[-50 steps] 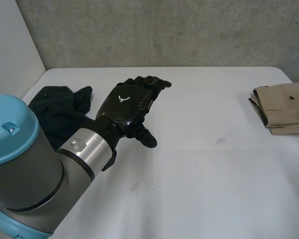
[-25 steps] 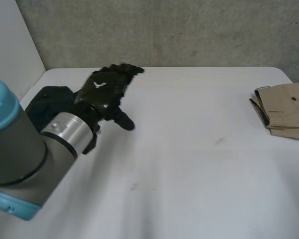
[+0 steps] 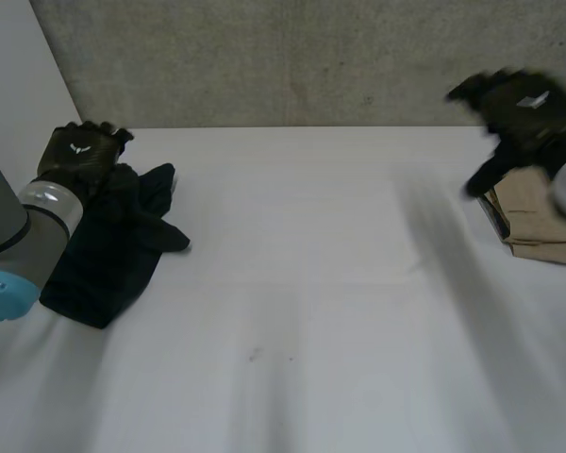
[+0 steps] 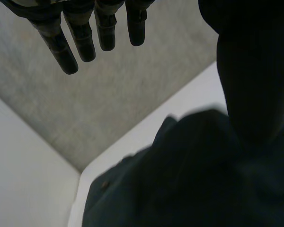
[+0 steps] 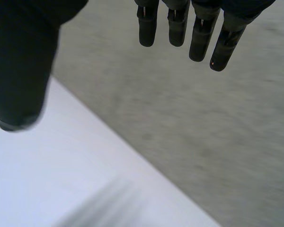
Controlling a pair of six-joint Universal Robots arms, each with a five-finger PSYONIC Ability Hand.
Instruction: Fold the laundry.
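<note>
A crumpled dark garment [image 3: 108,241] lies at the table's far left; in the left wrist view the same dark garment [image 4: 189,179] spreads under the palm. My left hand [image 3: 80,156] hovers above its back edge, fingers [image 4: 85,38] straight and spread, thumb [image 4: 253,80] over the cloth, holding nothing. A folded tan garment [image 3: 547,212] rests at the right edge of the table. My right hand [image 3: 519,109] is in the air above its back part, open, its fingers [image 5: 199,33] straight and the thumb [image 5: 19,71] apart from them, nothing held.
The white table [image 3: 340,311] stretches between the two garments. A grey wall [image 3: 292,57] runs along its back edge, and a white panel [image 3: 19,85] stands at the left.
My left hand has swung from the table's middle leftward to above the dark garment. My right hand has come into the head view over the tan garment.
</note>
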